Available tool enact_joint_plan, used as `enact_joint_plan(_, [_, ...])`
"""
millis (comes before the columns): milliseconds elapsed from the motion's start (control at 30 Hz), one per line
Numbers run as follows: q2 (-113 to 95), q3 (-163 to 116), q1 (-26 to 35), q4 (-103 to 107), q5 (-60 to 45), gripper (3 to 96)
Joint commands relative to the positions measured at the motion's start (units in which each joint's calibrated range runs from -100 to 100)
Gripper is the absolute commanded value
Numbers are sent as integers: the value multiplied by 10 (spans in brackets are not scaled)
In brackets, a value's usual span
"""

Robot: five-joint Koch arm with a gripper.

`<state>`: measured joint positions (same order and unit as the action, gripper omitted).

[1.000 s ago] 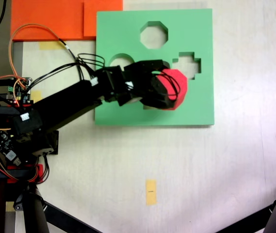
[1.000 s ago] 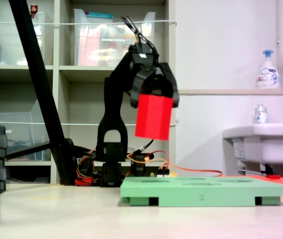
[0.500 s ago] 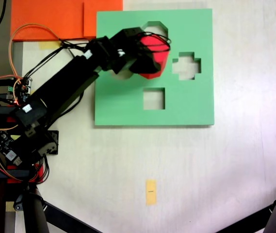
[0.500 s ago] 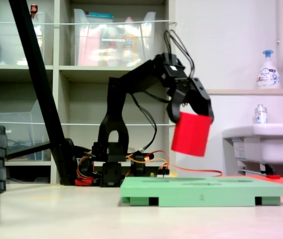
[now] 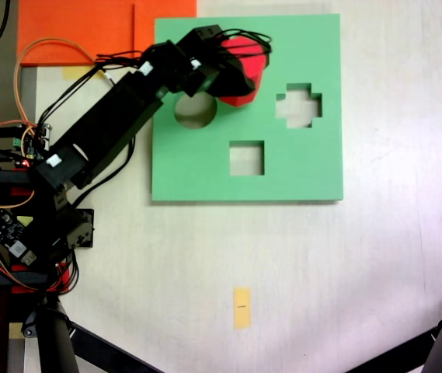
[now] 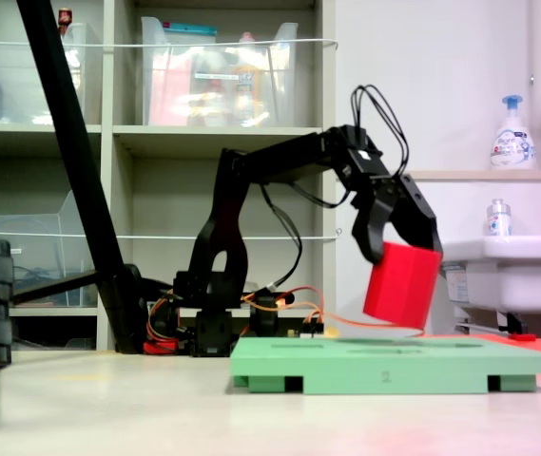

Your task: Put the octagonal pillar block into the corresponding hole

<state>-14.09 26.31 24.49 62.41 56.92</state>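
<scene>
block [image 6: 402, 284] in my gripper [image 6: 398, 249], hanging tilted just above board [image 6: 394, 363], not touching | hole sits under block at board's far edge, hidden in first exterior view [image 5: 240, 66] | axis leans, wants uprighting, I judge | jaws clamped on block's upper sides

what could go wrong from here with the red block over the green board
The red block hangs tilted in the pincer, its low corner just above the green board; lowered like that, an edge may catch the rim instead of sliding in. In the first exterior view the block hides the octagonal hole, so alignment of the eight sides cannot be checked. The pincer grips only the top, so a snag could twist the block loose.
</scene>
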Motion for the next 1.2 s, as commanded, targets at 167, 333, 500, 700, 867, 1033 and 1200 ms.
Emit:
enact_joint_plan(167, [17,22,6,-128,-27,203])
enact_joint_plan(333, [39,21,8,-159,-32,207])
enact_joint_plan(500, [65,27,6,-183,-35,207])
enact_joint_plan(700, [114,68,5,-197,-38,208])
enact_joint_plan(867, [135,69,22,-190,-25,208])
enact_joint_plan(1033, [135,68,32,-184,-23,208])
enact_joint_plan(1200, [135,68,39,-164,-20,208])
